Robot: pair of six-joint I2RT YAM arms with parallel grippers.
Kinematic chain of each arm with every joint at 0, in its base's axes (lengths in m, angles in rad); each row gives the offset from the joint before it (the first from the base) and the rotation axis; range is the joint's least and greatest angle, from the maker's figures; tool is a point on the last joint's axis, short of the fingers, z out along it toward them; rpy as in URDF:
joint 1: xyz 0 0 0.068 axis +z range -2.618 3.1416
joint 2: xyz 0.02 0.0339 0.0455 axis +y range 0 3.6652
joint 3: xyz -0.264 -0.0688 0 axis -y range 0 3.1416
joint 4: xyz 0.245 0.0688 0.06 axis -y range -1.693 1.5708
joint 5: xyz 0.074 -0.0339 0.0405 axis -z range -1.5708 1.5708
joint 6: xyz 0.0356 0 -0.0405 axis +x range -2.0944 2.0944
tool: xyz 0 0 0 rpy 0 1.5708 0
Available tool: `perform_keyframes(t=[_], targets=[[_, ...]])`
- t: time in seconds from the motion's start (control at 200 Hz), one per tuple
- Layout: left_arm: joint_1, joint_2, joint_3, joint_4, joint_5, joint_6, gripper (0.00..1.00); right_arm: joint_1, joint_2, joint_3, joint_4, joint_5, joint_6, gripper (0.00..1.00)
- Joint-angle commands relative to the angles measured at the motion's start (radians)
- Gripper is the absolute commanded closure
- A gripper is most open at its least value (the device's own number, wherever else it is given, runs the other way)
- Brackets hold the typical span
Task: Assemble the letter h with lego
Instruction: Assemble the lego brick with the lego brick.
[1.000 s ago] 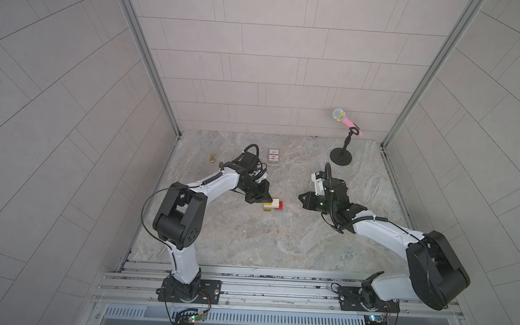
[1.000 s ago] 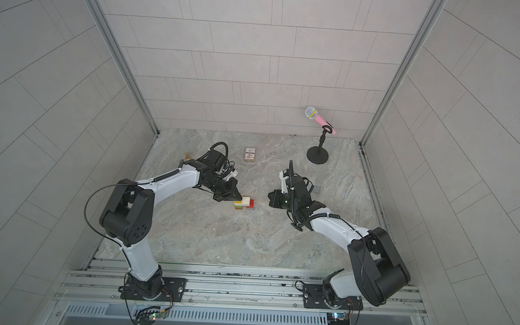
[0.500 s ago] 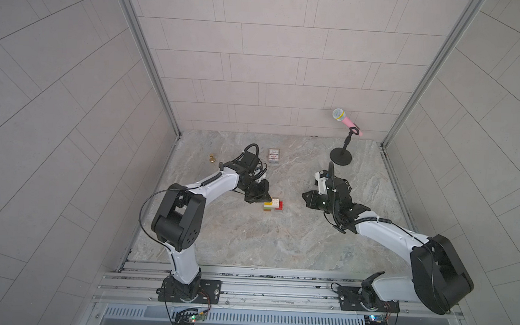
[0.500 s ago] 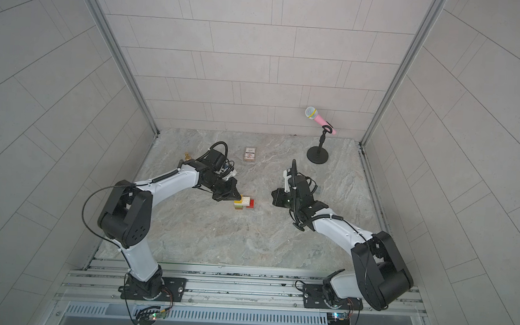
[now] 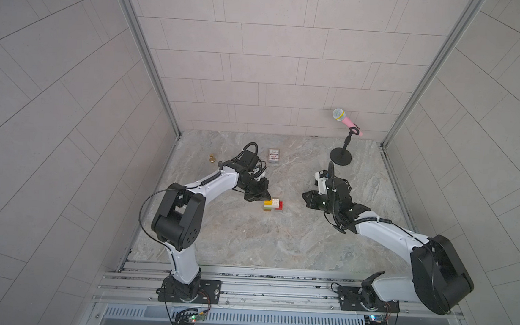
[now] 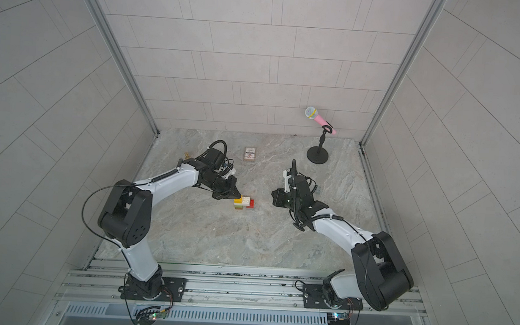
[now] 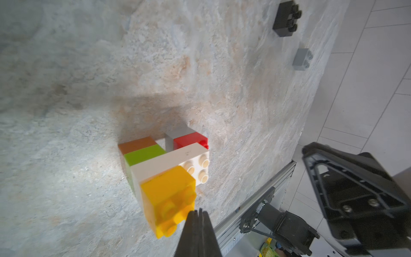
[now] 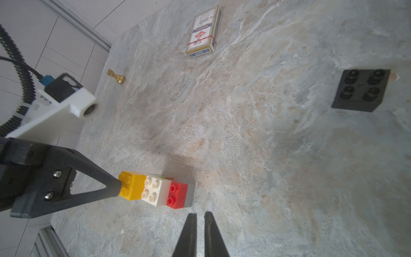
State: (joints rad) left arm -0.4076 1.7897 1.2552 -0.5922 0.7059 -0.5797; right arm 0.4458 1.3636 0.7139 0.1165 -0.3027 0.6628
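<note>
letter h (image 5: pixel 273 205) in lego, part built, upright near the middle of the surface (image 5: pixel 247 240): yellow brick (image 7: pixel 166 189) topmost over the white brick (image 7: pixel 169 160), lime green and brown beneath, red-and-grey leg (image 7: pixel 189 140) at the white brick's 3 o'clock end. long axis of the white brick 9 to 3 in both top views.

left end effector (image 5: pixel 268 198) closed on nothing, reaching in from 10 o'clock, tips touching the yellow brick; probably seating it.

right end effector (image 8: pixel 200 214) all but closed, empty, at 3 o'clock of the figure, near but not touching, tips aimed toward 9.

black brick (image 8: pixel 361 90) loose, studs up, well apart from the figure, beyond it from the left arm, hidden in both top views; likely the column's last piece. grey brick (image 7: pixel 301 59) loose near it.

right arm judged the nearer for that fetch; needs opening first.
</note>
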Motion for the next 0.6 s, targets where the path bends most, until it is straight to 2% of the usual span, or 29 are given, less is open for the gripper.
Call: perform_keyframes(t=[0.0, 0.315, 0.45, 0.51, 0.595], targets=[[0.009, 0.006, -0.044, -0.027, -0.039, 0.024, 1.00, -0.002, 0.005, 0.013, -0.019, 0.018, -0.013, 0.88], [0.033, 0.019, -0.052, -0.058, -0.101, 0.035, 1.00, -0.006, -0.007, 0.012, -0.033, 0.041, -0.020, 0.87], [0.044, 0.061, -0.019, -0.086, -0.070, 0.051, 1.00, -0.013, -0.018, 0.010, -0.047, 0.060, -0.025, 0.86], [0.044, 0.053, -0.012, -0.084, -0.068, 0.048, 0.97, -0.020, -0.030, 0.007, -0.061, 0.089, -0.026, 0.78], [0.044, 0.035, 0.016, -0.094, -0.063, 0.044, 0.92, -0.025, -0.053, 0.010, -0.113, 0.172, -0.026, 0.57]])
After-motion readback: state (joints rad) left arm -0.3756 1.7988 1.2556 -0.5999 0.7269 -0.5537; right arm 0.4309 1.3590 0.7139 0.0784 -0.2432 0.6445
